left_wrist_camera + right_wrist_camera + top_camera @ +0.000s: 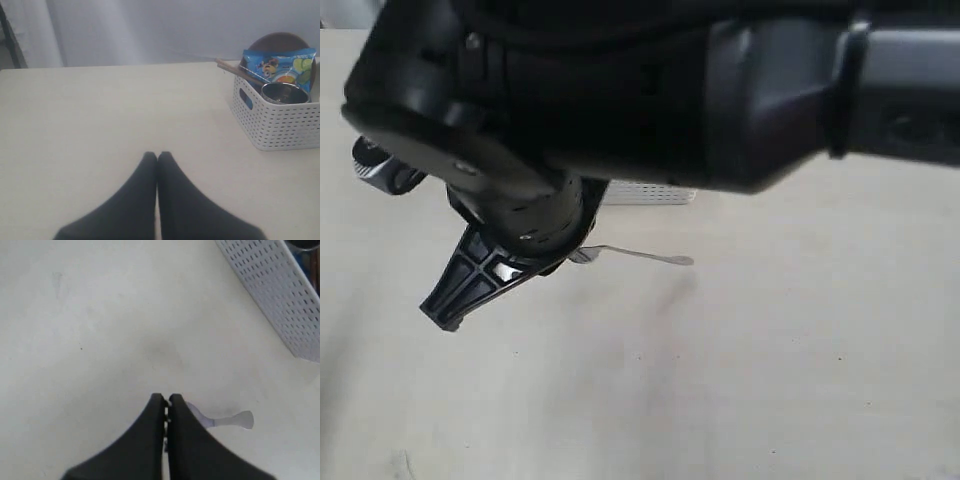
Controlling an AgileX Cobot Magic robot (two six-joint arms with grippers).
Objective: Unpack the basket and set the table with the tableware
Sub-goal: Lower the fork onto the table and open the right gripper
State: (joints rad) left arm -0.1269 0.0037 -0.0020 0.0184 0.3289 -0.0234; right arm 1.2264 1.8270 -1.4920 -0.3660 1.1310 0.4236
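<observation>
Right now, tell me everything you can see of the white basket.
The basket is white plastic with rounded corners, its walls pierced by rows of small holes, with a slot handle in the end wall. It stands upright on the table. Inside are a blue snack bag, a steel cup, a brown plate on edge, and chopsticks poking over the rim.

White lattice basket (pixel 280 125) on the cream table (pixel 100 125) holds plate (pixel 275 40) (on edge), chopsticks (pixel 235 69) and steel cup (pixel 285 92).
</observation>
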